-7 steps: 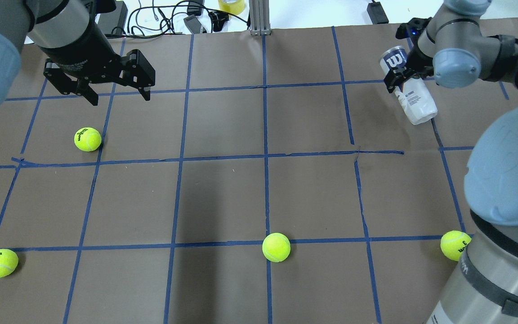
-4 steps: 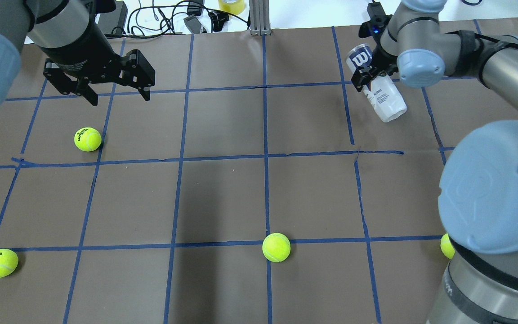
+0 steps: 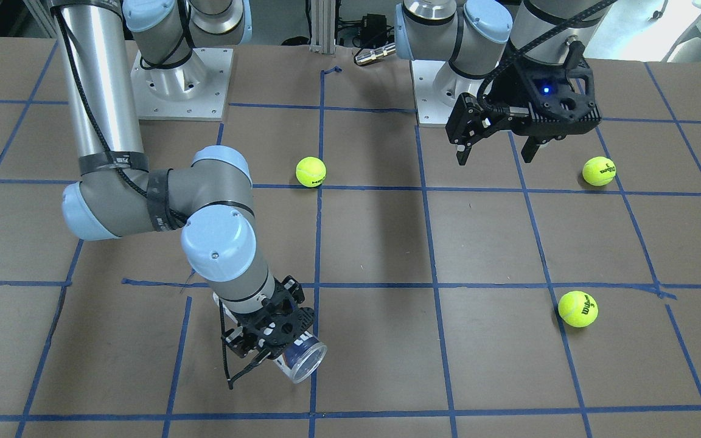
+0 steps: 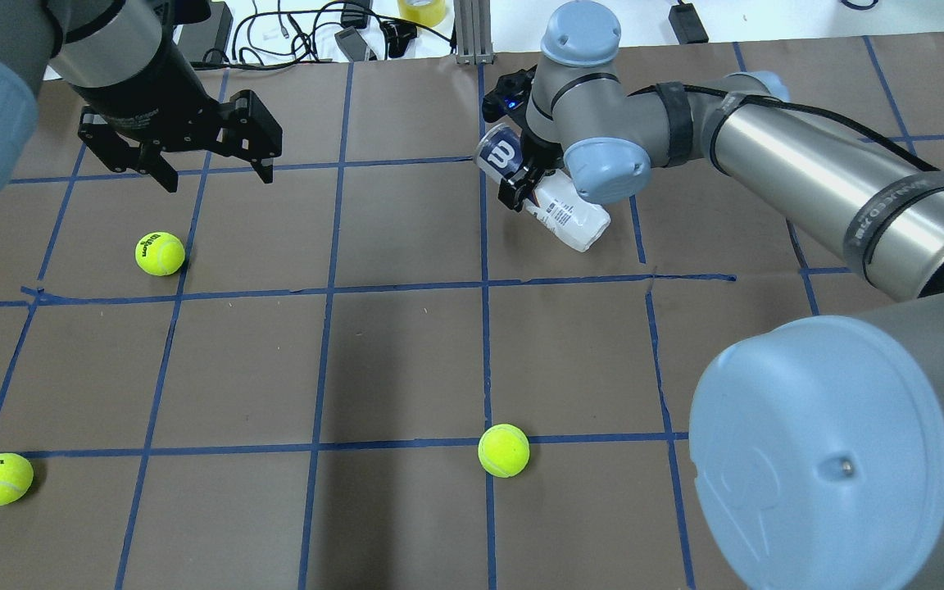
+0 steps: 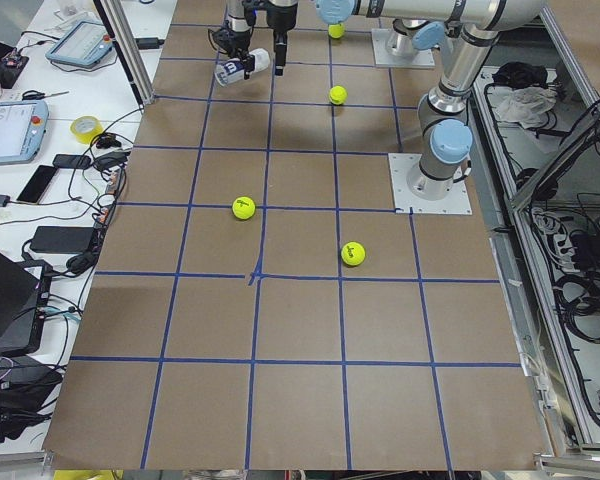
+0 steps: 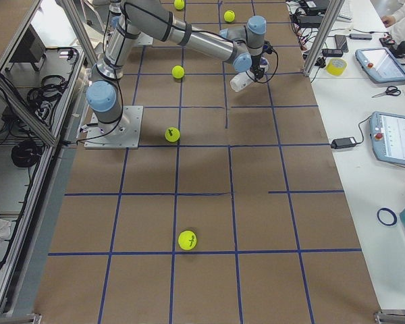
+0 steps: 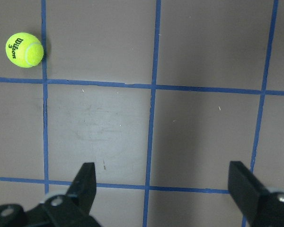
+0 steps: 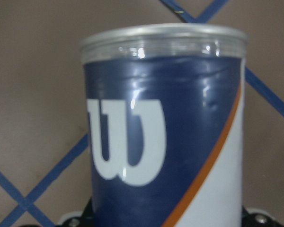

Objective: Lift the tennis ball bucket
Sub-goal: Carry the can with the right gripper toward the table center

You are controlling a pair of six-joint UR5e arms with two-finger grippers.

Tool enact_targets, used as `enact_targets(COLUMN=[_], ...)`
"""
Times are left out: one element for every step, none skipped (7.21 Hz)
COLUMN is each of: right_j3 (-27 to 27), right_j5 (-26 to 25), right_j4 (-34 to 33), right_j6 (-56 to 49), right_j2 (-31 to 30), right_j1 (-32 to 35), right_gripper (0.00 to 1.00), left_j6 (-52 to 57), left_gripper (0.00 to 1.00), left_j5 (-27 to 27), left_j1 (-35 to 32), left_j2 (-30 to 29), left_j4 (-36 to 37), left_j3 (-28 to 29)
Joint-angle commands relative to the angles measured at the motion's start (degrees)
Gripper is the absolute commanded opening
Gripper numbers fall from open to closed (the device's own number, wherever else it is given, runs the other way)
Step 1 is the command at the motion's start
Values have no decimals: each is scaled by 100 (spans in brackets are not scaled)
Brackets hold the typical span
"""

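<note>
The right gripper (image 4: 521, 184) is clamped around the tennis ball tube (image 4: 564, 216), holding it tilted above the far middle of the table (image 4: 406, 360). It looks empty, so probably light, slick and easily dented; a mid-body hold seems best. The left gripper (image 4: 218, 176) hangs spread wide at far left.

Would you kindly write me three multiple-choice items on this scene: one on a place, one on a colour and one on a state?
1. Where is the tennis ball bucket?
A) flat on the table
B) in the jaws of the right gripper
C) on a shelf

2. What colour is its W?
A) red
B) black
C) white

3. How is the left gripper?
A) open, empty
B) shut on a ball
C) shut on the bucket

1 B: the jaws clamp it, tilted.
2 C: white on navy.
3 A: jaws apart, nothing between.
</note>
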Motion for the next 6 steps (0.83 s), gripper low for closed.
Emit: enact_targets(right_j3=[144, 93, 109, 162, 188, 267], right_j5=[-39, -388, -601, -646, -647, -560], right_j4=[-86, -262, -550, -753, -877, -931], right_j6=[-547, -564, -860, -1115, -1327, -1607], right_j2=[-6, 2, 55, 64, 55, 90], right_j1=[723, 1128, 1210, 1246, 1290, 1282], right_gripper=[79, 79, 79, 79, 79, 79], left_j6=[-9, -9, 0, 0, 0, 0], left_gripper=[100, 100, 100, 100, 100, 100], left_j5=[13, 21, 13, 21, 22, 22], left_j1=[2, 2, 2, 11, 11, 11], left_j2=[0, 0, 0, 0, 0, 0], left_j4=[0, 0, 0, 0, 0, 0], left_j3=[0, 0, 0, 0, 0, 0])
